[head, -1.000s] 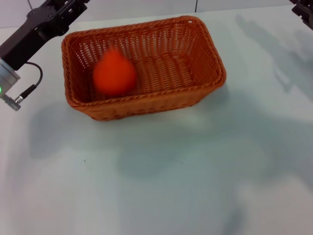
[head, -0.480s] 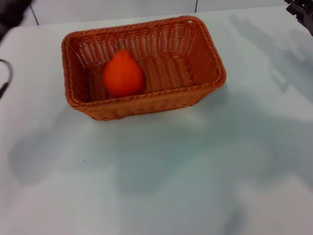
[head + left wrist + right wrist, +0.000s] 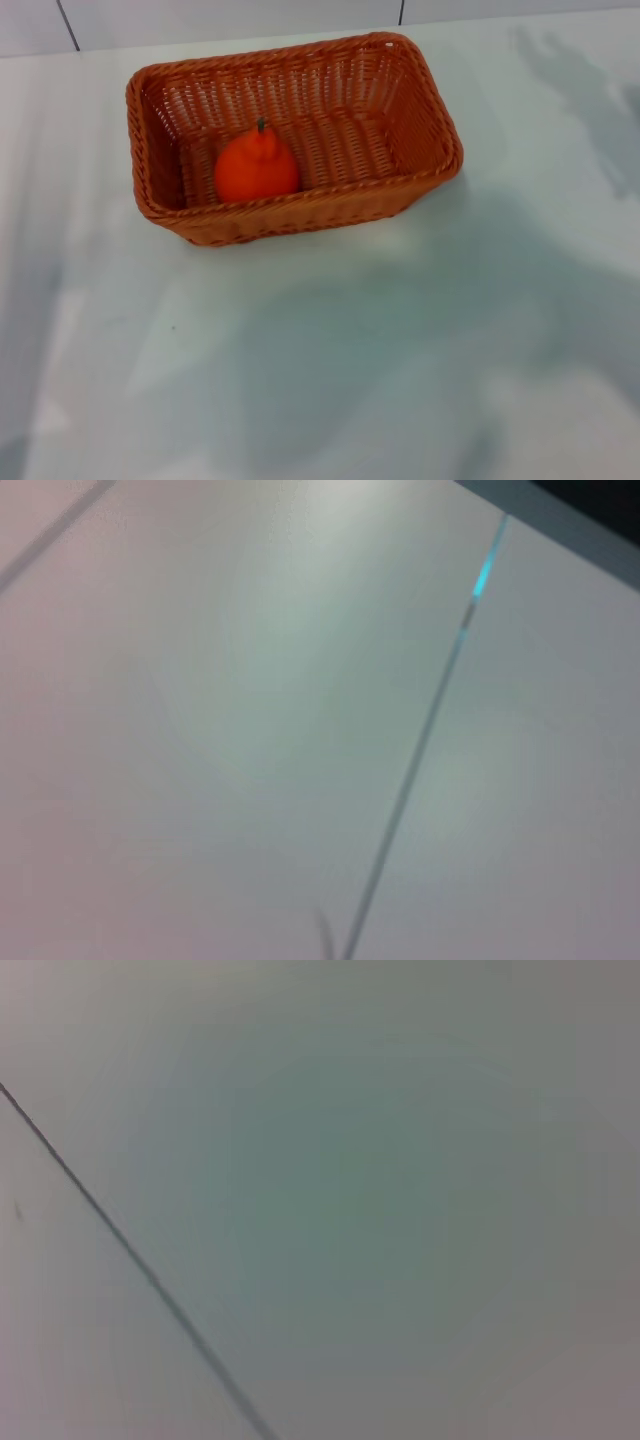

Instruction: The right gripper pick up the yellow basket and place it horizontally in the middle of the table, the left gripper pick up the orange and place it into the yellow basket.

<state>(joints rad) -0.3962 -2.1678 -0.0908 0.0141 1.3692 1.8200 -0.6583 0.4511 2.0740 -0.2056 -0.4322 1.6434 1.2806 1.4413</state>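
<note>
The orange-brown woven basket (image 3: 420, 100) lies lengthwise across the far middle of the white table (image 3: 330, 360) in the head view. The orange (image 3: 256, 168) sits upright inside it, in the left half against the near wall, with its dark stem on top. Neither gripper shows in any view. The left and right wrist views show pale flat surfaces crossed by a thin dark seam, with a black, grey-edged object in the top right corner of the left one.
The table's far edge (image 3: 230, 40) runs just behind the basket, with a pale wall beyond it. Soft shadows lie on the tabletop in front of the basket and at the right.
The left arm has pulled out of the head view at the upper left, and the right gripper has left the top right corner. The orange has rolled slightly right and settled upright.
</note>
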